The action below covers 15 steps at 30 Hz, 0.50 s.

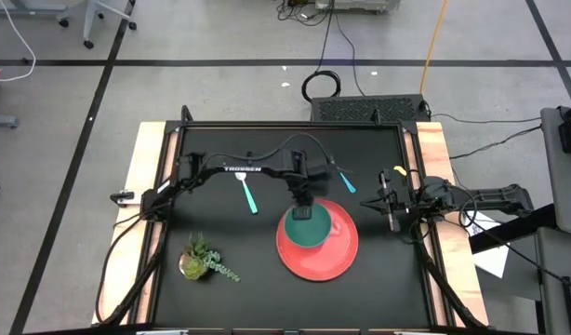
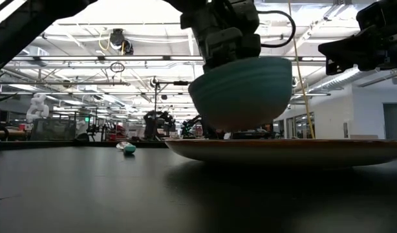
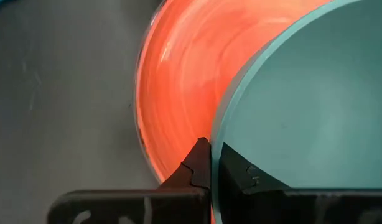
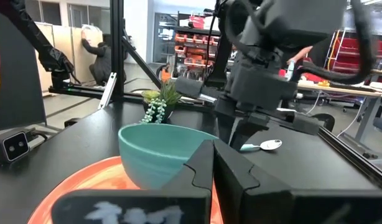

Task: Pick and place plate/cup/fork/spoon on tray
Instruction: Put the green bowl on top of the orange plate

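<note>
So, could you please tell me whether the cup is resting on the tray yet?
Apart. The low view shows the cup, held by the left pincer, hanging above the tray with background visible between them.

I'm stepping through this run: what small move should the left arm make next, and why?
Probably lower the cup a little, then open. The left gripper pinches the cup's rim, and in the low view the cup hangs just above the tray, apparently not resting on it. The right gripper waits by the table's right edge.
</note>
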Each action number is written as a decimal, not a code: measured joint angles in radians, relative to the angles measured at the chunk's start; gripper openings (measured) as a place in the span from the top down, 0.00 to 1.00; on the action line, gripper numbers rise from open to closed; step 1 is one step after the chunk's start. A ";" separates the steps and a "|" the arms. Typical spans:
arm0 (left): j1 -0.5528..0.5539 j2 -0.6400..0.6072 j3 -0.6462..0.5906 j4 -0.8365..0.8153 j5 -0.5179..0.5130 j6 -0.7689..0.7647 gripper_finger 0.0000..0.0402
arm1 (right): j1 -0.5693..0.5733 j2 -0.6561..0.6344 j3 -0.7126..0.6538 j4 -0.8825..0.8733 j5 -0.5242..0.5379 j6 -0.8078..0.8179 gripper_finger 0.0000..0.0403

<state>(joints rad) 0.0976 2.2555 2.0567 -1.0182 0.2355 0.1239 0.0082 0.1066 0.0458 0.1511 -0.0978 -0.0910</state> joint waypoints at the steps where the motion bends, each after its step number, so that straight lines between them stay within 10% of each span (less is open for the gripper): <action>1: -0.005 0.000 0.000 -0.005 -0.010 0.000 0.99 | 0.000 0.000 0.000 0.000 0.000 0.000 1.00; 15: -0.037 0.000 0.000 -0.048 -0.002 -0.044 0.99 | 0.000 0.000 0.000 0.001 0.000 0.000 1.00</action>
<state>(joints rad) 0.0606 2.2555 2.0567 -1.0663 0.2339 0.0801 0.0082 0.1066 0.0459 0.1522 -0.0975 -0.0906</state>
